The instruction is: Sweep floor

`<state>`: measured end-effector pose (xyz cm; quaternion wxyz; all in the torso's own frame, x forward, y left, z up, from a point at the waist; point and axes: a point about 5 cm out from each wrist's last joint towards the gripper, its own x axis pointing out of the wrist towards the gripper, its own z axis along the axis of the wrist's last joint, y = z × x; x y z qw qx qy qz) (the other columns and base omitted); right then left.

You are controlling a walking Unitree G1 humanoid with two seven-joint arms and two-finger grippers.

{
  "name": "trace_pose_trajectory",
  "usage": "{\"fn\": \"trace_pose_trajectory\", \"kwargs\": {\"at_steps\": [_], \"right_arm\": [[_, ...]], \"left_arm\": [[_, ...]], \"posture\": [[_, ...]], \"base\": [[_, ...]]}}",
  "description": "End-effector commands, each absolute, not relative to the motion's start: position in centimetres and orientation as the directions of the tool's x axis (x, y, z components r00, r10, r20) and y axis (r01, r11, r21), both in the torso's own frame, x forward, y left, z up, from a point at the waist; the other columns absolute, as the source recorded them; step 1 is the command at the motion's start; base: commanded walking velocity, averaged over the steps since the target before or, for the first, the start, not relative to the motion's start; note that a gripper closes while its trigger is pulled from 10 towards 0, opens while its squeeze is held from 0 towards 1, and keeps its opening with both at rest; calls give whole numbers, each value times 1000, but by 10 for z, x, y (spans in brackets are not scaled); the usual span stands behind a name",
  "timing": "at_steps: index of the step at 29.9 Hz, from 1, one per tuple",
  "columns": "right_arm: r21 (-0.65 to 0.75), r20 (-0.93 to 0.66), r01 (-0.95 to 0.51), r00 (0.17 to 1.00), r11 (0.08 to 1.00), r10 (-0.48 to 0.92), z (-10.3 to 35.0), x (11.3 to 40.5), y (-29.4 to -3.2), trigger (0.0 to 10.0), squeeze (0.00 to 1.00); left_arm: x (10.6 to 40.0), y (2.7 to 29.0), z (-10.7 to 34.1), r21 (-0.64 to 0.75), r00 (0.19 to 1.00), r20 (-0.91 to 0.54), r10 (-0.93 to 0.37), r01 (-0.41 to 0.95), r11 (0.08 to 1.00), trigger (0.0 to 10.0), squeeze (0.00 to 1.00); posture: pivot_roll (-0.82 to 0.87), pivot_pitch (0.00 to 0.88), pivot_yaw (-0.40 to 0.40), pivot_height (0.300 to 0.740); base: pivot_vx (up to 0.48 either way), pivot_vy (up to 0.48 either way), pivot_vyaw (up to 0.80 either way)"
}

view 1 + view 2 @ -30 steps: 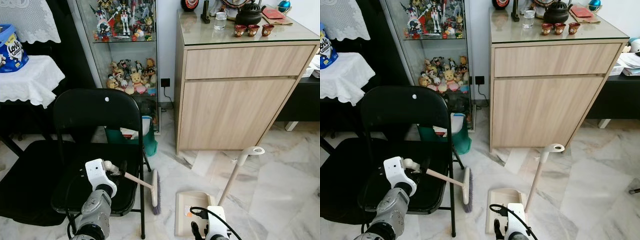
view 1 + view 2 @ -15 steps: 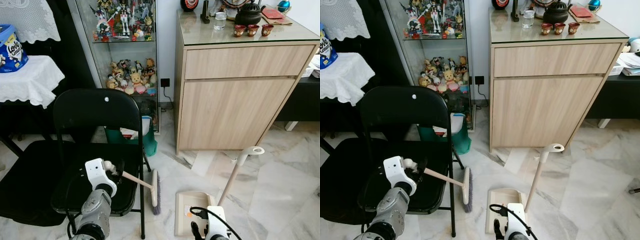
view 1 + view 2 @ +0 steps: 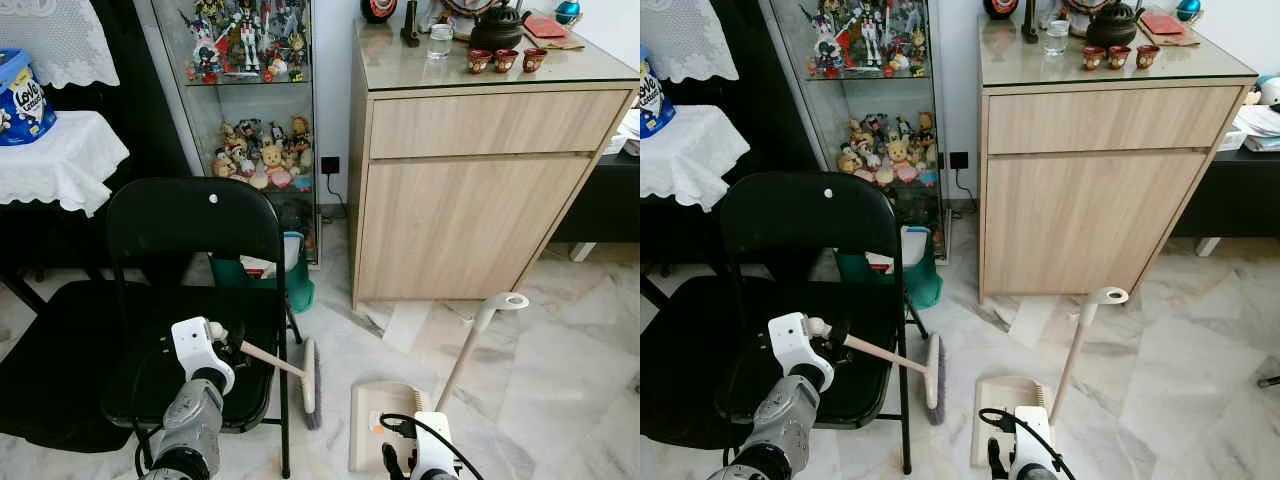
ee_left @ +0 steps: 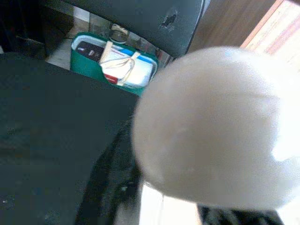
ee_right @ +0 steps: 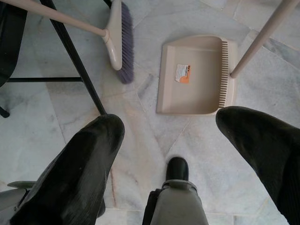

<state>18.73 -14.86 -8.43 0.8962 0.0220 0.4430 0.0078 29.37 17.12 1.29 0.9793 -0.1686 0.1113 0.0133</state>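
You are in the sweeping step, with the beige upright-handled plastic dustpan (image 5: 192,77) lying flat on the pale marble floor (image 3: 560,380) as your landmark. Your left gripper (image 3: 228,342) is closed around the top of the cream-handled broom with purple bristles (image 3: 309,378); in the left wrist view the broom's rounded white handle end (image 4: 215,126) sits right against the camera. The handle slants down past the front leg of the black folding metal chair (image 3: 190,240), and the bristle head rests on the floor just short of the dustpan's open lip, on the chair side.

Your right gripper (image 5: 168,140) hangs above the floor on the near side of the dustpan, fingers (image 5: 84,164) spread wide and holding nothing. The dustpan's tall handle (image 3: 475,345) leans away toward the light wooden cabinet (image 3: 470,210).

I can make out no clear pile of dirt near the dustpan. As I judge it, your next move calls for drawing the bristles across the floor toward the dustpan's mouth, while keeping the broom handle clear of the chair leg. Steadying the dustpan with the free right gripper may help.
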Motion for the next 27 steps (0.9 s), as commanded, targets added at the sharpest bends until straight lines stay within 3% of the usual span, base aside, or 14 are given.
{"fn": "trace_pose_trajectory", "kwargs": {"at_steps": [1, 16, 25, 26, 27], "right_arm": [[53, -797, 6, 603, 999, 38, -84, 187, -147, 10000, 0], [55, -792, 8, 609, 998, 39, -84, 188, -146, 10000, 0], [31, -753, -9, 657, 999, 29, -80, 193, -147, 10000, 0], [23, -743, -13, 669, 1000, 25, -79, 194, -147, 10000, 0], [6, -719, -21, 695, 1000, 19, -77, 197, -148, 10000, 0]], "left_arm": [[292, 169, 10, -316, 970, -239, -34, -44, 948, 0, 0], [292, 170, 10, -294, 970, -243, -30, -44, 955, 0, 0], [292, 171, 10, -283, 970, -241, -23, -47, 958, 0, 0], [292, 172, 10, -281, 970, -241, -22, -48, 959, 10000, 0], [291, 174, 9, -273, 969, -247, -14, -55, 960, 10000, 0]], "posture": [[-129, 0, 40, 740], [-131, 0, 42, 740], [-143, 0, 46, 740], [-143, 0, 46, 740], [-158, 0, 49, 740]], "base": [[0, 0, 0], [0, 0, 0], [0, 0, 0], [0, 0, 0], [0, 0, 0]]}}
